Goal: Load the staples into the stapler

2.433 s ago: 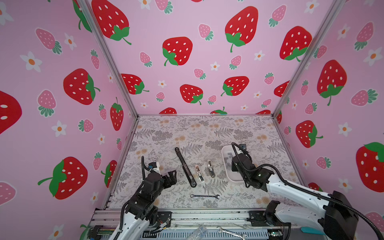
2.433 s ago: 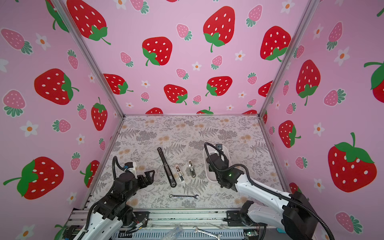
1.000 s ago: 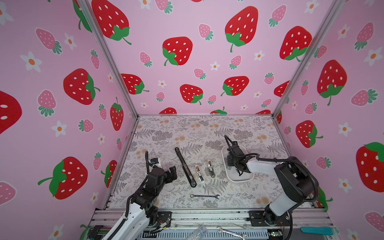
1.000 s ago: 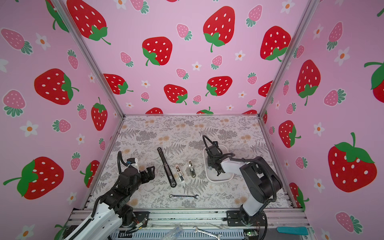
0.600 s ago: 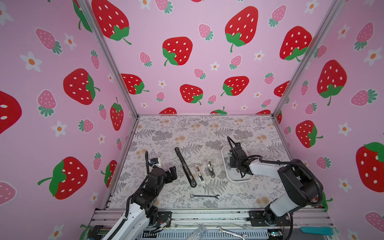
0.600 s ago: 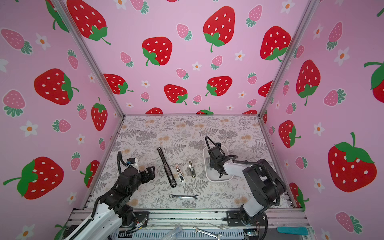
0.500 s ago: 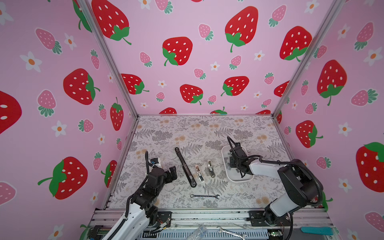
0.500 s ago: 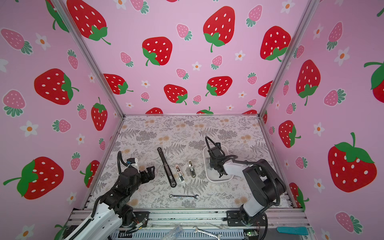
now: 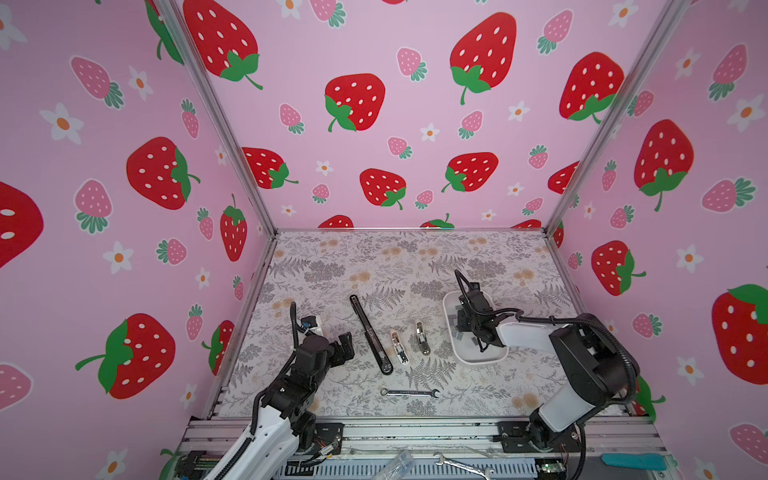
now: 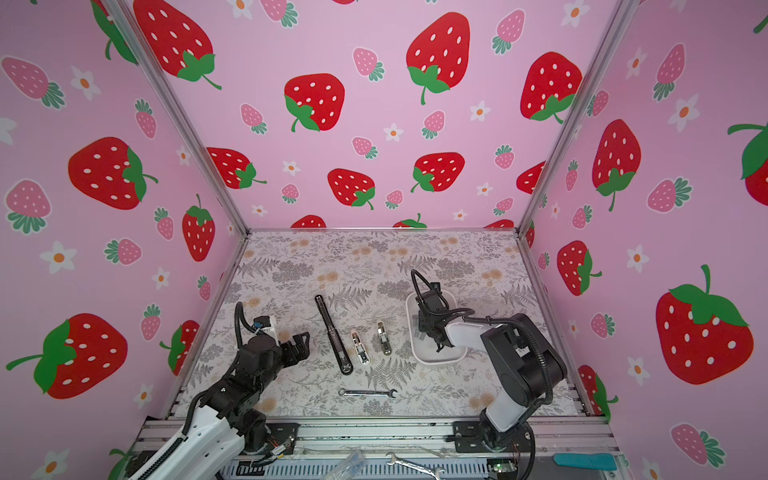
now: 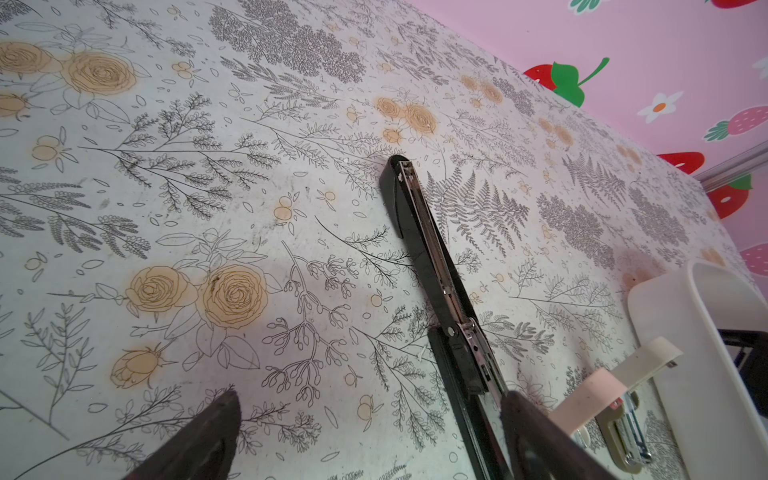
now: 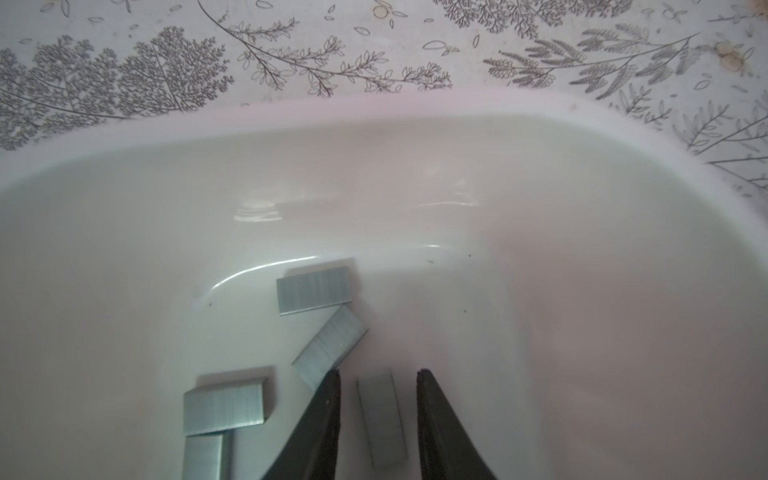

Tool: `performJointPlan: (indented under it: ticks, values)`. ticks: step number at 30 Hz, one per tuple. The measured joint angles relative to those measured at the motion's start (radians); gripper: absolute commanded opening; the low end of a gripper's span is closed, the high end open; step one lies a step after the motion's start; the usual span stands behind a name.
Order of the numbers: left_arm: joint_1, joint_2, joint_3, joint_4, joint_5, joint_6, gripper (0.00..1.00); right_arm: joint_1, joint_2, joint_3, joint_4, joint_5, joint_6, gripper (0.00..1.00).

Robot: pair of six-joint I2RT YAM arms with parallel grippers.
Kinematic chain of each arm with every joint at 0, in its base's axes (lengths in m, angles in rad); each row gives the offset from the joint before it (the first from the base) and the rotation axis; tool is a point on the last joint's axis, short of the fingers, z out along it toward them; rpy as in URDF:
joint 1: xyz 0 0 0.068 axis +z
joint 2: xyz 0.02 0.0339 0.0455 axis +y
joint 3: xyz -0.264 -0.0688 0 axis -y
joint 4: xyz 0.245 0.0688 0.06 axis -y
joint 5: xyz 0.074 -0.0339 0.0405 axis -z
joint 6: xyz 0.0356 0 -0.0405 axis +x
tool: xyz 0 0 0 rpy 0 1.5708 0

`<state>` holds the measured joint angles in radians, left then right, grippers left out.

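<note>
The staples are several short grey strips lying in a white tray (image 12: 415, 104). My right gripper (image 12: 378, 374) is down inside the tray, and its jaws stand a little apart on either side of one strip (image 12: 382, 419) without touching it. Other strips (image 12: 313, 289) (image 12: 224, 405) lie beside it. In both top views this gripper (image 9: 465, 328) (image 10: 428, 328) is over the tray. The long black stapler (image 9: 371, 334) (image 11: 432, 249) lies opened out flat with its metal channel showing. My left gripper (image 9: 343, 347) (image 11: 370, 401) hovers wide open just left of the stapler's near end, holding nothing.
Two mini staplers (image 9: 399, 347) (image 9: 422, 338) lie between the black stapler and the tray (image 9: 478, 360). A silver wrench (image 9: 409, 392) lies near the front edge. Pink strawberry walls close in the left, back and right sides.
Since the oldest frames the right arm has folded upward while its gripper came down into the tray. Over the last second that gripper shifted only slightly. The left arm has barely moved.
</note>
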<state>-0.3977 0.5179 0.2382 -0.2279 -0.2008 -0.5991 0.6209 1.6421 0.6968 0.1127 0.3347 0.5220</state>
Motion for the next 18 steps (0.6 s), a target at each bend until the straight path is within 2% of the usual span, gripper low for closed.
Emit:
performJointPlan:
  ticks: [6, 18]
  values:
    - [0.0, 0.0, 0.0, 0.0, 0.0, 0.0, 0.99, -0.004, 0.003, 0.0, 0.009, -0.009, -0.001, 0.2]
    - [0.0, 0.0, 0.0, 0.0, 0.0, 0.0, 0.99, -0.004, 0.004, 0.0, 0.014, -0.012, -0.003, 0.15]
